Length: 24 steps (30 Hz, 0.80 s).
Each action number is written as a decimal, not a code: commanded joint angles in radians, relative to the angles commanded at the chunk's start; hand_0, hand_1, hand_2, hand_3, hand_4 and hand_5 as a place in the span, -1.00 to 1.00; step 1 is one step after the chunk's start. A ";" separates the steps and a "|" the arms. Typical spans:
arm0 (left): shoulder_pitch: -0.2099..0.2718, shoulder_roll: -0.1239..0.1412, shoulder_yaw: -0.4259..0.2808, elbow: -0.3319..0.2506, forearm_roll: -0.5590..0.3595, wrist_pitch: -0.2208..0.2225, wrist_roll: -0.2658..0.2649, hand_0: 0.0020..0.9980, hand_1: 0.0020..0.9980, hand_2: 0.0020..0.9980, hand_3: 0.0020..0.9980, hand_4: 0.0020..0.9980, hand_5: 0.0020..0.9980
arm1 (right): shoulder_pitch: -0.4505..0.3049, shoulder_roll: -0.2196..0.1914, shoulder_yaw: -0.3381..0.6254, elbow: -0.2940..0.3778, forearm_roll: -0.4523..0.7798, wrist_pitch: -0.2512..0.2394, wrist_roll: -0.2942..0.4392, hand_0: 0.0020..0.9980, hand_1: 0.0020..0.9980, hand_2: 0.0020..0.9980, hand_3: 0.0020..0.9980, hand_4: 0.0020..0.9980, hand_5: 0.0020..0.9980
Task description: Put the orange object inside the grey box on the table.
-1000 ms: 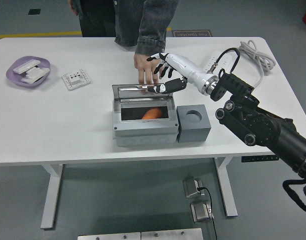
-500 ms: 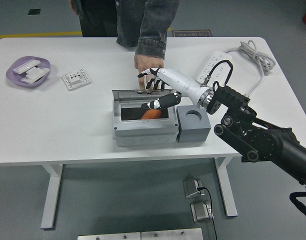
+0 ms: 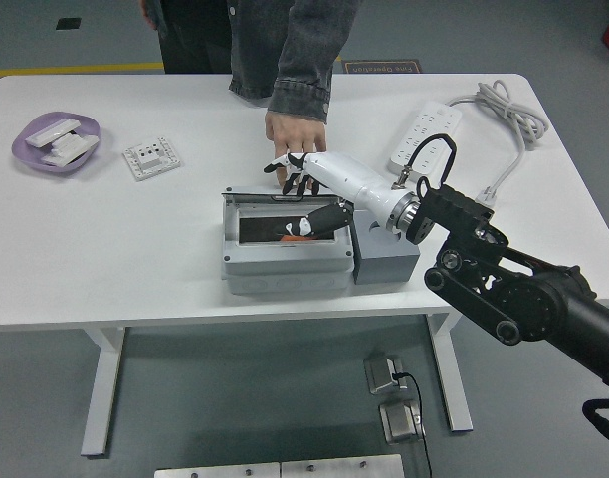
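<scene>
One robot hand, the right one, white-shelled with black finger joints, is reaching over the single grey box; its fingers are spreading over the box's far rim with the thumb dipping into the opening, and they are gripping nothing. One orange object is lying inside the box, only a sliver showing under the thumb. The box is rectangular, matte, hard-walled, its thin lid standing open at the back edge. One smaller grey block with a round recess is sitting against the box's right side. One person's hand in a dark denim sleeve is pressing flat on the white tabletop just behind the box. Far left: one shallow purple dish is holding two white pieces; beside it, one white square plate. Far right: one white power strip with a coiled cable.
</scene>
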 joint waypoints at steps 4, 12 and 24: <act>0.001 -0.001 -0.001 0.000 0.001 0.000 0.000 0.33 0.36 0.28 0.35 0.26 -0.66 | -0.012 0.006 -0.003 0.011 -0.015 0.003 -0.007 -0.19 -0.07 0.15 0.61 0.83 -0.26; 0.002 -0.003 -0.002 0.000 0.001 0.000 0.000 0.33 0.36 0.28 0.35 0.26 -0.66 | -0.027 0.012 0.001 0.020 -0.040 0.012 -0.020 -0.20 -0.08 0.14 0.61 0.82 -0.26; 0.004 -0.004 -0.003 0.000 0.001 0.001 0.001 0.33 0.36 0.28 0.35 0.26 -0.66 | -0.071 0.001 0.021 0.045 -0.058 0.024 -0.037 -0.23 -0.08 0.14 0.62 0.79 -0.25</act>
